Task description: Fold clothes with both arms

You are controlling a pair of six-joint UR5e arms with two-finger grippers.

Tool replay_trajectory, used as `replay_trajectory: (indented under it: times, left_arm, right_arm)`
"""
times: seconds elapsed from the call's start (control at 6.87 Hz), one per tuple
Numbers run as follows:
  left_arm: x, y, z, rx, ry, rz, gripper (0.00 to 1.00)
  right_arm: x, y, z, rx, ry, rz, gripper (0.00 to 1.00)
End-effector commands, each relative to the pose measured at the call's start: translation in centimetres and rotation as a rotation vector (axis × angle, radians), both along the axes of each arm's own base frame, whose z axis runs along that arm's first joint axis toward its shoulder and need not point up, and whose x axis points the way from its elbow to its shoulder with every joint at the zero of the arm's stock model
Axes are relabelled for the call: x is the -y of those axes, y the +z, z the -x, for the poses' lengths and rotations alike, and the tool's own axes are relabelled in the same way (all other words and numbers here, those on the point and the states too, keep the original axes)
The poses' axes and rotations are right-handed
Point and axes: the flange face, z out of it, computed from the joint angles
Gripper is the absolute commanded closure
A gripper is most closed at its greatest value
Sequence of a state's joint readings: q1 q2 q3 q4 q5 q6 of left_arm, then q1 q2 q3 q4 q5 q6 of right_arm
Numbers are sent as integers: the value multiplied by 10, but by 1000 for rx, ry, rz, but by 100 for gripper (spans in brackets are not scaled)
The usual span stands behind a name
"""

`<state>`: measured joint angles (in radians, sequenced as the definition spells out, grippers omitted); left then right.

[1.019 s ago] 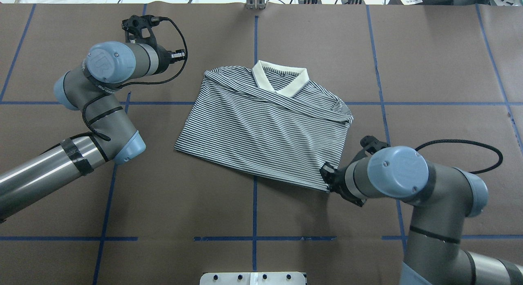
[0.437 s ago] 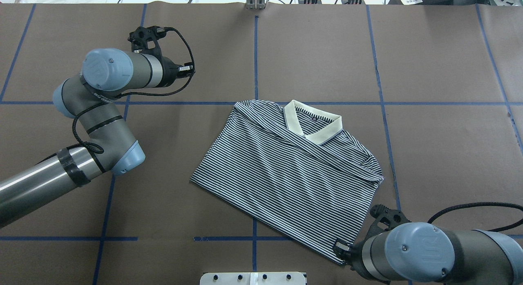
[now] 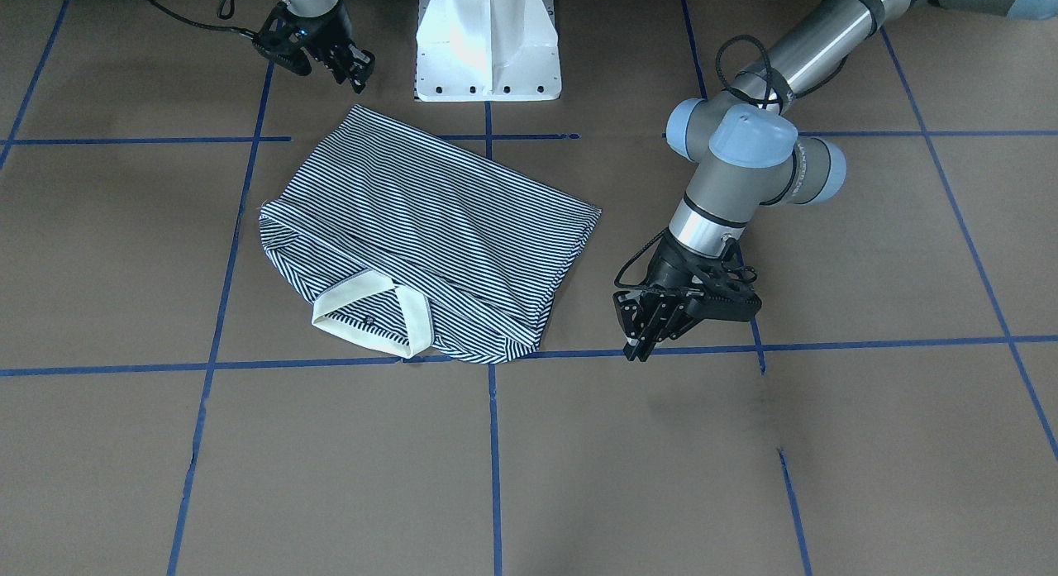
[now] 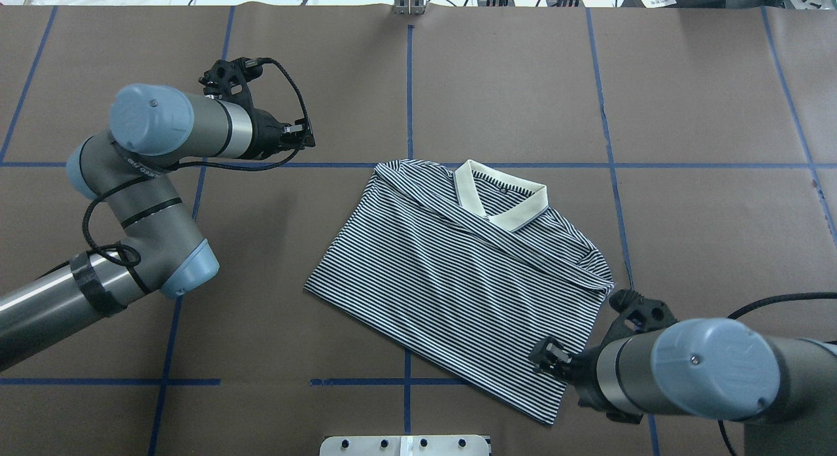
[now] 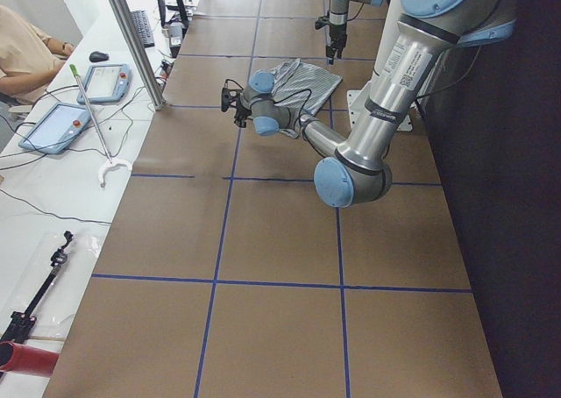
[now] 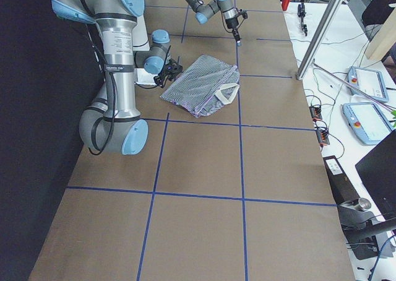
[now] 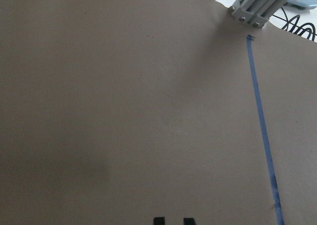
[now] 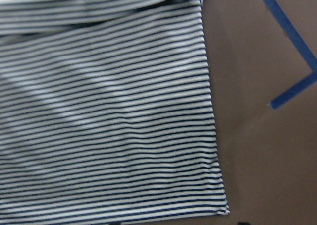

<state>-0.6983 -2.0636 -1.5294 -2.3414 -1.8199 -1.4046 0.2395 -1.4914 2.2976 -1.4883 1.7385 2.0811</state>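
Polo shirt (image 4: 458,266) lies ungripped on the surface (image 4: 523,83).
Above its near-edge corner, right end effector (image 4: 544,358) open, empty; left end effector (image 4: 306,137) nearly closed, empty.

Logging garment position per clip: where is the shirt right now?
In the overhead view the shirt lies folded just right of centre, collar away from the robot, its near right edge by the right gripper.
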Motion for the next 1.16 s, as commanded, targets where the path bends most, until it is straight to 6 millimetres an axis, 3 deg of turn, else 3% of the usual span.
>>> replay_trajectory:
  times: [0.0, 0.29, 0.58, 1.02]
  left_arm:
    - [-83, -1, -19, -16, 99, 117, 69]
    - [-135, -5, -39, -29, 167, 163, 58]
    - [-165, 25, -55, 8, 126, 217, 53]
    - [-168, 30, -61, 22, 95, 293, 49]
  right_arm:
    - [56, -12, -36, 17, 178, -47, 0]
    - [66, -8, -35, 2, 206, -66, 0]
    - [74, 0, -16, -20, 205, -61, 0]
    - [77, 15, -5, -54, 202, -51, 0]
